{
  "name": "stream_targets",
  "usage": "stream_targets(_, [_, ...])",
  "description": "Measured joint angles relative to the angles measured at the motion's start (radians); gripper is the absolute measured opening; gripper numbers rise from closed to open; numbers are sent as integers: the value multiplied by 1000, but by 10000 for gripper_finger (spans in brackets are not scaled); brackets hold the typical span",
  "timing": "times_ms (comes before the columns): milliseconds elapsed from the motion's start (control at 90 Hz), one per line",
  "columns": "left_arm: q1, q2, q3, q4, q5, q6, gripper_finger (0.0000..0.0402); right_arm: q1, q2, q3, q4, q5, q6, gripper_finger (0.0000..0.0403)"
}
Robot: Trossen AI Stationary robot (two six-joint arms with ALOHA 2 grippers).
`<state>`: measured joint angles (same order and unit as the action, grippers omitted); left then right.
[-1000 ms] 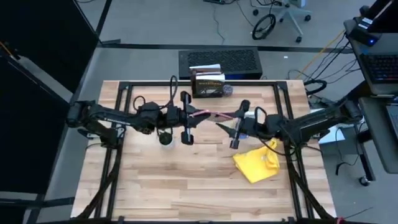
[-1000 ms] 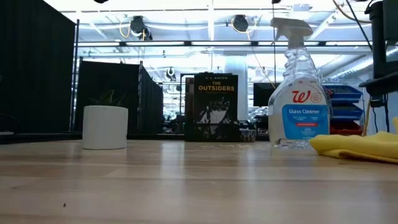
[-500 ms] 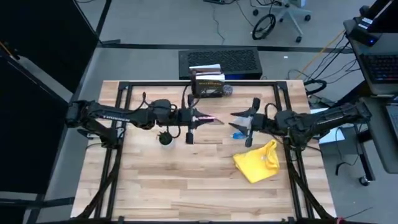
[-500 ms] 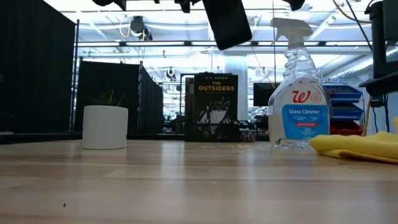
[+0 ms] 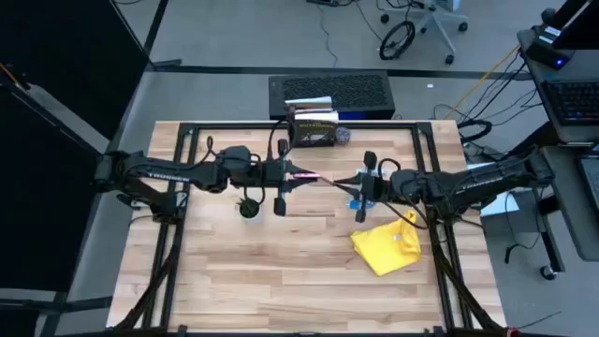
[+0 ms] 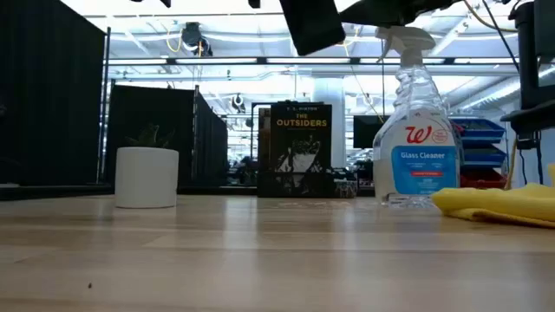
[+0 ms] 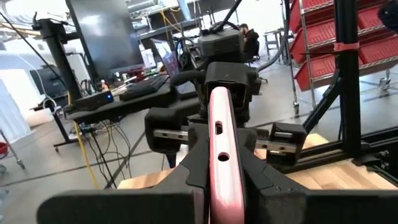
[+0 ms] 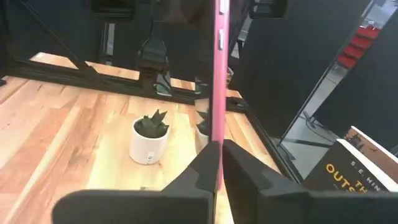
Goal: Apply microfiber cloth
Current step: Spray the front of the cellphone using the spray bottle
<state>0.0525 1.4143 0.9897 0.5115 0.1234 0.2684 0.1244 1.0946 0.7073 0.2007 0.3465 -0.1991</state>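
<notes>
Both grippers, left and right, pinch one pink-edged phone in mid-air; wrist views show its edge. The cloth lies beside the bottle.

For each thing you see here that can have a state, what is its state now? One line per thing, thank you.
Smartphone: held in the air above the table, between both arms, pink edge showing.
Left pincer: shut on the smartphone.
Right pincer: shut on the smartphone's other end.
Microfiber cloth: crumpled on the table, untouched.
Spray bottle: upright, blue label.
Plant pot: upright.
Book: standing, cover facing the low view.
</notes>
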Motion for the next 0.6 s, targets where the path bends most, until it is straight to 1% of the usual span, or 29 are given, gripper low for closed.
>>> stream_targets(111, [0,-1,0,-2,0,0,17,-11,39,2,25,-16,13,3])
stream_targets(156, [0,0,0,-1,0,0,17,-13,45,2,27,-6,3,3])
stream_targets(311, [0,0,0,3,0,1,17,-8,20,0,27,-4,37,4])
stream_targets(378, [2,0,0,6,0,1,17,-2,1,7,2,-4,59,8])
stream_targets(433, [5,0,0,5,1,1,17,9,-21,30,-48,-3,66,19])
stream_targets(489, [7,0,0,0,1,1,17,25,-45,64,-138,-3,86,37])
stream_targets(600, [12,0,0,-9,1,0,17,73,-73,165,-398,-13,179,80])
